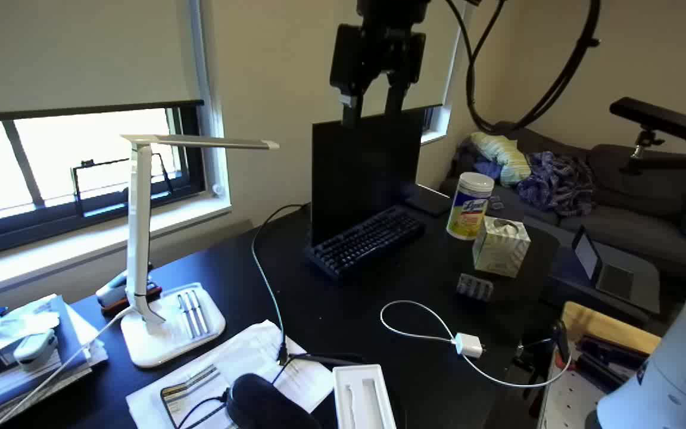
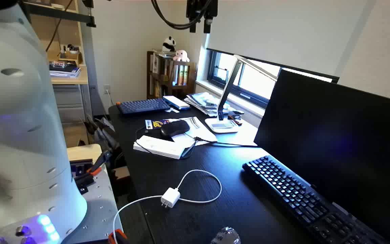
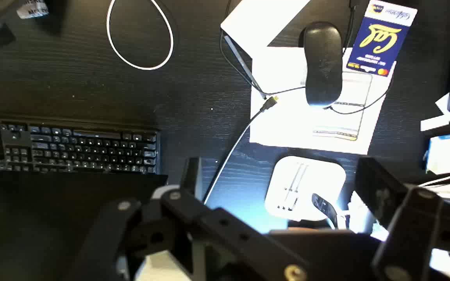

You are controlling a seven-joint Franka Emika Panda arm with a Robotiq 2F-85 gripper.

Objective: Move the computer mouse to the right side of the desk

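Note:
The black computer mouse [image 1: 265, 405] lies at the front edge of an exterior view. It also shows in an exterior view [image 2: 175, 128], resting across papers and beside a white box. In the wrist view the mouse [image 3: 322, 64] is at the upper right, on white paper, with a thin black cable by it. The dark desk [image 1: 331, 322] shows in both exterior views [image 2: 229, 196] and the wrist view [image 3: 193, 97]. My gripper [image 1: 373, 113] is high above the desk, apart from the mouse. It also shows in an exterior view [image 2: 200, 28]. In the wrist view its fingers [image 3: 281, 171] are wide apart and empty.
A white lamp [image 1: 139, 238] and a monitor [image 2: 333, 149] rise from the desk. A keyboard [image 2: 293, 196] lies before the monitor. A white charger [image 2: 170, 197] with a looped cable, a white box [image 2: 159, 146], a wipes canister [image 1: 470, 205] and a tissue box [image 1: 501, 247] stand around.

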